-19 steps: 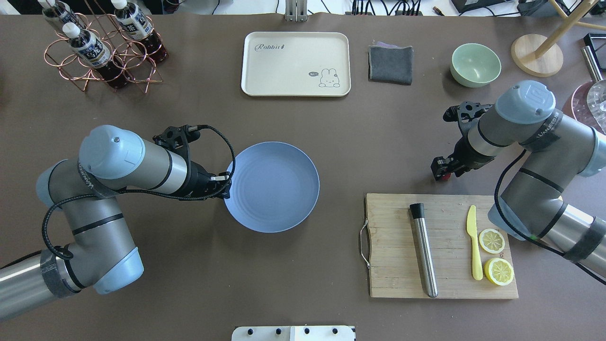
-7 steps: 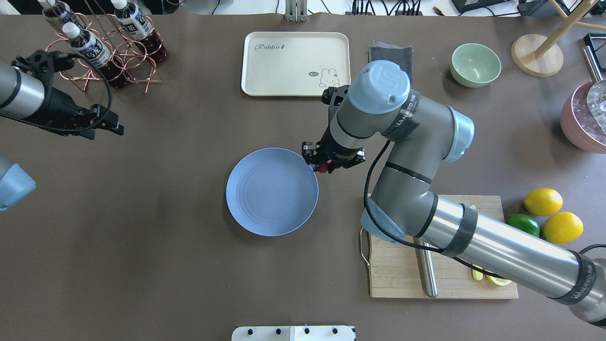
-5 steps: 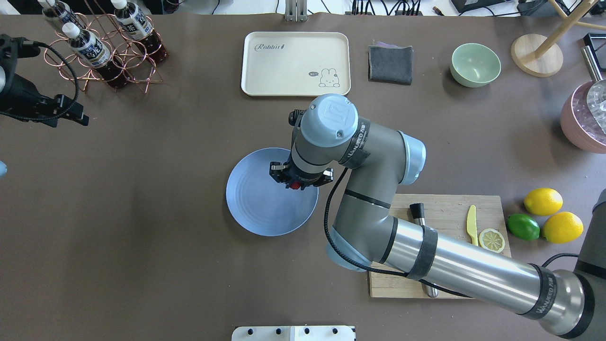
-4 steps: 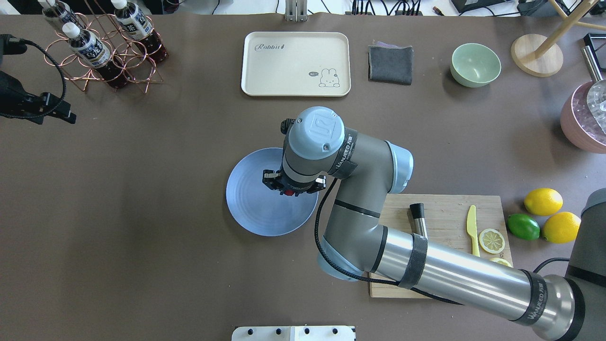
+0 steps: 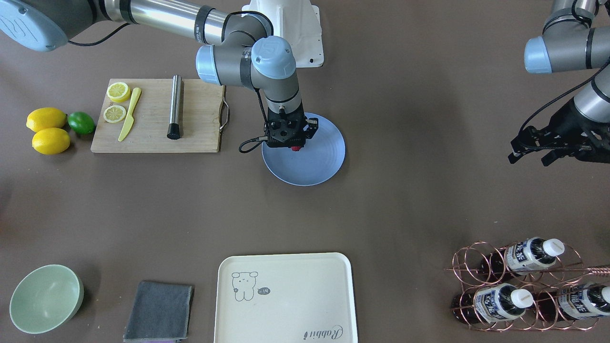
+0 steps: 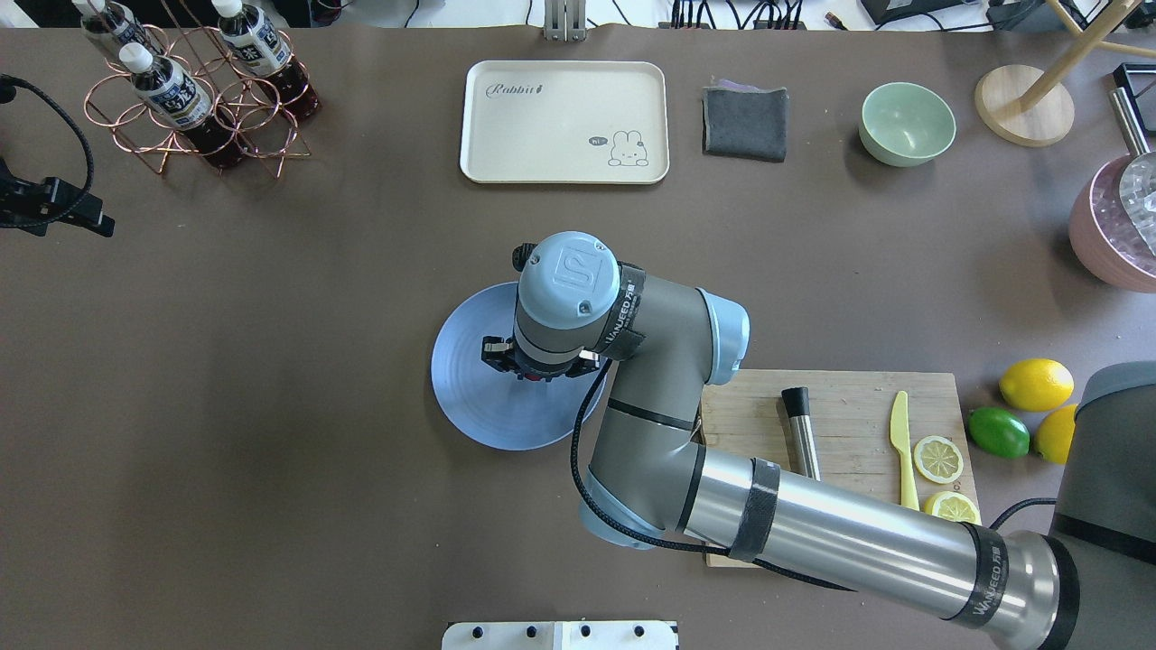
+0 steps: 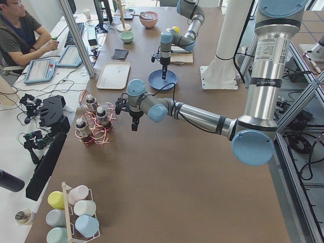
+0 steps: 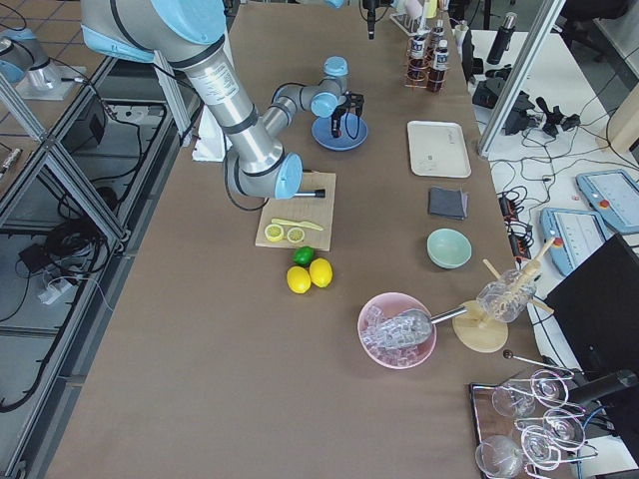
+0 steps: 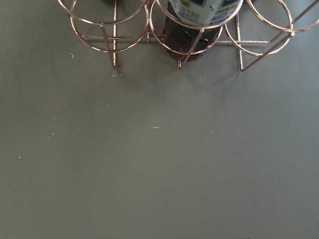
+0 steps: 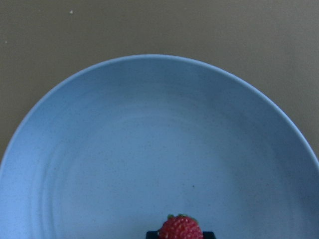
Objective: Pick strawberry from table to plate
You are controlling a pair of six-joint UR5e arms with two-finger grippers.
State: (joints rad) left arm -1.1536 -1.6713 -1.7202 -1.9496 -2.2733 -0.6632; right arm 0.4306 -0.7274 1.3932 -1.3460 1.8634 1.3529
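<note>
While the left end effector (image 6: pixel 65 213) hangs at the left edge of the counter (image 6: pixel 271 469), near the copper bottle rack (image 6: pixel 194 108), it is almost fully open, and it is judged not to be needed for this step. At the middle of the counter the strawberry (image 10: pixel 180 228) is held clamped in the right end effector (image 6: pixel 539 372), over the inner rings of the plate (image 6: pixel 465 397), apparently just above them; whether it touches cannot be told. The release is judged to be the step in hand. It is best done low: the berry should be brought straight down close to the surface, and the jaws parted slowly, so that a round berry is not flicked toward the shallow rim. A vertical withdrawal is advised, kept clear of the cutting board (image 6: pixel 849 406) to the right.
</note>
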